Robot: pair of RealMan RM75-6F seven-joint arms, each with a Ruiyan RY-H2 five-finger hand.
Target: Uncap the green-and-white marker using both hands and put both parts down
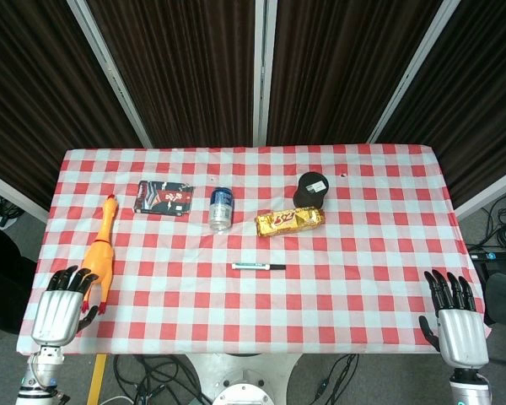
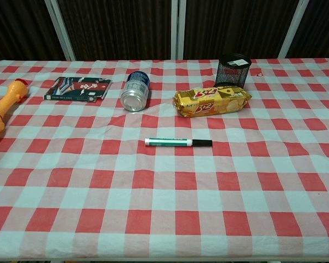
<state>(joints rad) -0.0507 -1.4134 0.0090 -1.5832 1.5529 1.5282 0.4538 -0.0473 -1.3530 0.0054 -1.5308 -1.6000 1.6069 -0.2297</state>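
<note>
Capped green-and-white marker (image 2: 177, 142) lies flat, black cap pointing right

The left hand (image 1: 61, 305) had a ribbed silver-grey metal back, black fingers and a black thumb, above a silver wrist carrying a teal-lit ring. The right hand (image 1: 456, 319) matched it: pale silver ribbed back, glossy black fingers, a black thumb at its side, and a grey wrist cuff showing a small teal mark.

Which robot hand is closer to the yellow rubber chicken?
Left. The left hand hovers at the table's near left corner, right beside the rubber chicken. The right hand is at the near right corner, far across the table from it.
</note>
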